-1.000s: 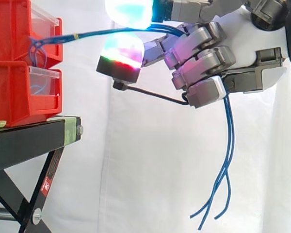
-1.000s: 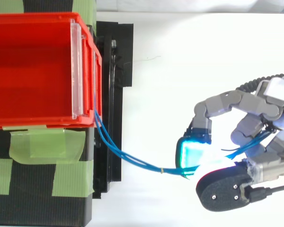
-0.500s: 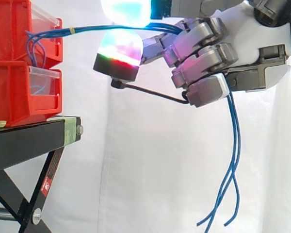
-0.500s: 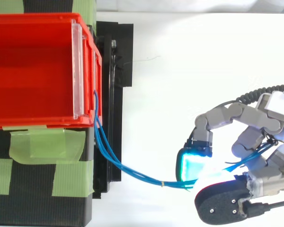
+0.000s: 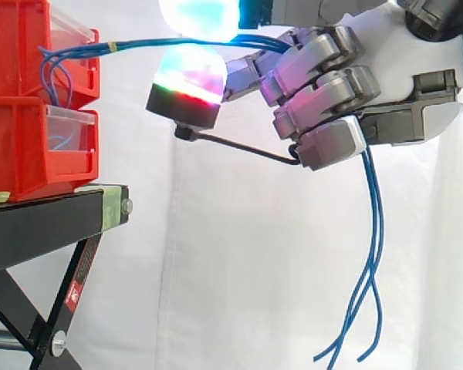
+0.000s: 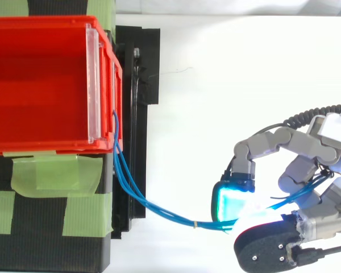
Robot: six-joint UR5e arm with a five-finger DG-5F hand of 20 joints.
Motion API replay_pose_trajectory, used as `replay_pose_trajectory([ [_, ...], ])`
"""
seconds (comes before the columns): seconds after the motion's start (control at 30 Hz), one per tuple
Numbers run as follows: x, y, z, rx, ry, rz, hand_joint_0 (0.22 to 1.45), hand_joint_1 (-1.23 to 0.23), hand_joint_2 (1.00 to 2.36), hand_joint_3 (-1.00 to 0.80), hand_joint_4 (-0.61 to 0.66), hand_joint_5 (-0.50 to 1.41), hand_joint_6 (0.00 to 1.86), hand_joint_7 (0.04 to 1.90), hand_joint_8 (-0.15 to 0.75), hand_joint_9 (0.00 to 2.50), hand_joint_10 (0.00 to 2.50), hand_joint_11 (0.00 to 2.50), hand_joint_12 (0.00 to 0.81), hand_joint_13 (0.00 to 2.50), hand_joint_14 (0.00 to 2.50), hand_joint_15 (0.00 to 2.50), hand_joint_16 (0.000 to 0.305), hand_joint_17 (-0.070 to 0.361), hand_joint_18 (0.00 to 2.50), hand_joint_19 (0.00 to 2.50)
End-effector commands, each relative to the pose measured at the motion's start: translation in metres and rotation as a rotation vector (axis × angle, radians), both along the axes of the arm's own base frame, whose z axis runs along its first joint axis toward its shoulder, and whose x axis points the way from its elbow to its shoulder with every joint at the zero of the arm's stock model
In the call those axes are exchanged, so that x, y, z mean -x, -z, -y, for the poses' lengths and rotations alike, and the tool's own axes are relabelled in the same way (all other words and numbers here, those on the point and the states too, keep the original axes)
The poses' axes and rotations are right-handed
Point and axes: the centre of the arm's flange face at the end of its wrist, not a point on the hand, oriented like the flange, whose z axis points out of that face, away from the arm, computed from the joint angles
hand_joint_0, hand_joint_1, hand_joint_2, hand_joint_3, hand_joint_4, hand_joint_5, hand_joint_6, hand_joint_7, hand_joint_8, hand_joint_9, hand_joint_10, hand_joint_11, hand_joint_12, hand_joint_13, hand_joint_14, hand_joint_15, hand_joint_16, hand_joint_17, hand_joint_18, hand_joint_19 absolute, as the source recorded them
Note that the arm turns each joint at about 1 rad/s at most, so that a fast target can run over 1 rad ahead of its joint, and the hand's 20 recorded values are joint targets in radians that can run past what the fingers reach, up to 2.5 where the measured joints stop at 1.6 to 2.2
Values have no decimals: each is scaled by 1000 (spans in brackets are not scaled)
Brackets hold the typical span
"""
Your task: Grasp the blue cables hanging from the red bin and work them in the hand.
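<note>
Several thin blue cables (image 5: 177, 44) run nearly level from the front of the upper red bin (image 5: 15, 46) rightwards into my hand (image 5: 324, 85). The hand's fingers are curled round them, and glowing fingertips (image 5: 187, 81) pinch the strands near the top of the side view. Below the hand the loose cable ends (image 5: 366, 285) hang down and splay apart. From above, the blue cables (image 6: 153, 211) curve from the red bin's (image 6: 45, 85) front corner across to the hand (image 6: 307, 170) at the lower right.
A second red bin (image 5: 31, 146) sits under the upper one on a black stand (image 5: 46, 223) with green tape patches (image 6: 45, 176). A white curtain hangs behind, and open space lies below the hand.
The hand has shifted slightly with the cables in it. The cable span at the bin sits a little higher and the hanging ends have swung right and lower.
</note>
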Motion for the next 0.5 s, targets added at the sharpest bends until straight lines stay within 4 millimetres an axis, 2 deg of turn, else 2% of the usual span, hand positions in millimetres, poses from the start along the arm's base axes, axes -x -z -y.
replay_pose_trajectory([
  [0.0, 0, 0, -2, -3, -5, 0, 912, -669, 1028, -368, 174, -3, 924, 1159, 521, 1811, 2500, 2500, 628, 1901, 2500, 2053, 169, 127, 2385, 833],
  [0.47, 0, -1, -4, -20, -4, 13, 913, -667, 1028, -371, 172, -10, 930, 1158, 521, 1805, 2500, 2500, 626, 1894, 2500, 2046, 170, 128, 2380, 850],
])
